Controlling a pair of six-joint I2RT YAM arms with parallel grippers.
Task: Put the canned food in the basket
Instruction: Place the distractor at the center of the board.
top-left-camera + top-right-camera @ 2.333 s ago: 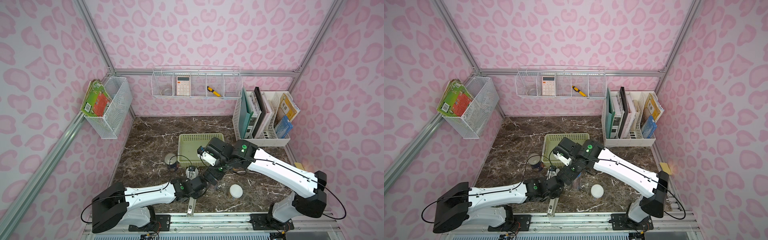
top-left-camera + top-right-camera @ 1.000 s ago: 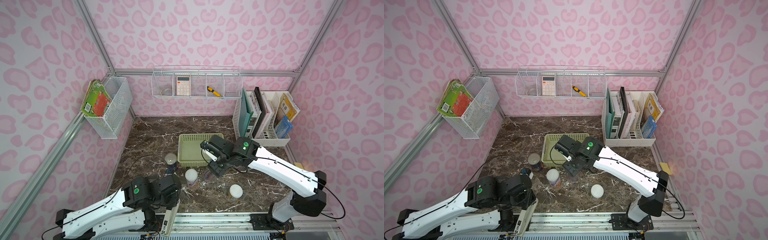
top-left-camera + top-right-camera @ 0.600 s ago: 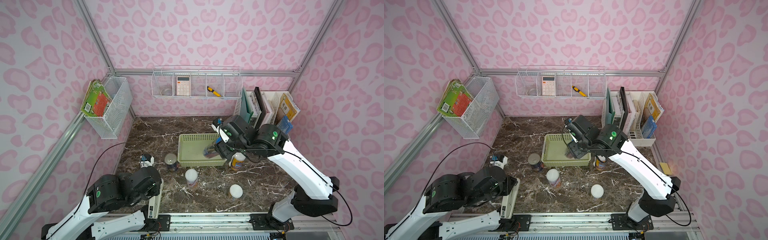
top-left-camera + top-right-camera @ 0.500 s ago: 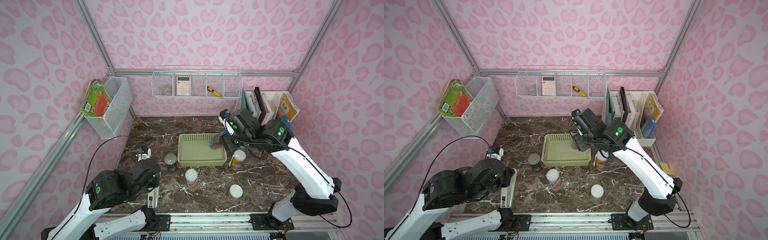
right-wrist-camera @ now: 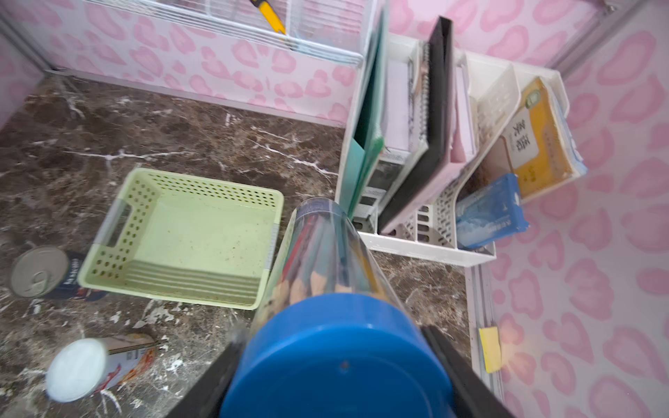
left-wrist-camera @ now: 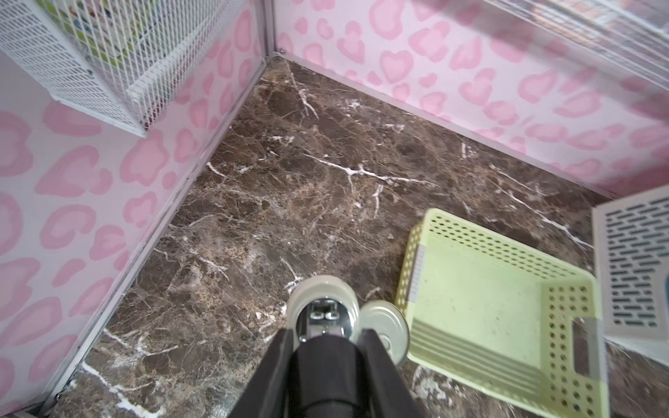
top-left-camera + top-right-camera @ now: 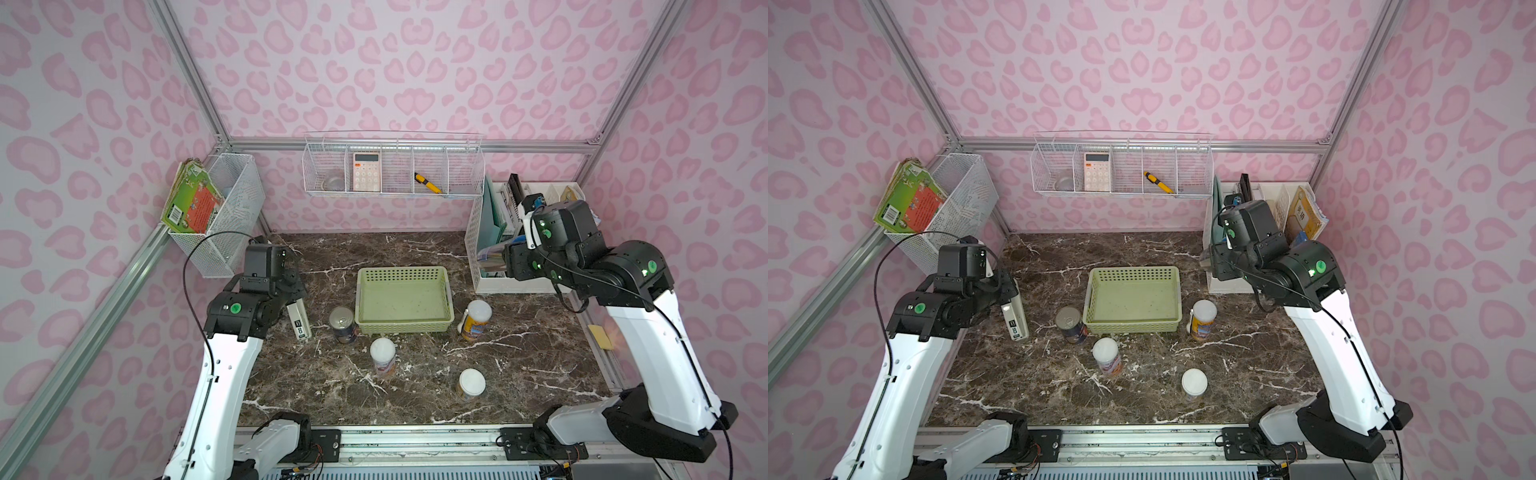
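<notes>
Basket (image 7: 402, 274) has the silver-topped can (image 7: 341, 319) just beside its near left corner, the orange-labelled can (image 7: 477, 316) beside its near right corner, the pink-labelled can (image 7: 383, 353) and a fourth can (image 7: 471, 381) in front of it, all outside. The left gripper (image 6: 325, 331) is clamped on a white oblong object (image 7: 300, 322) left of the basket; the right gripper (image 5: 336, 365) grips the pencil jar (image 5: 318, 246) right of it.

pink blotch-print walls (image 7: 415, 62); brown marble floor (image 7: 519, 365)

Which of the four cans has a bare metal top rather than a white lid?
The dark-labelled can by the front-left corner of the basket; the other three cans have white lids.
</notes>
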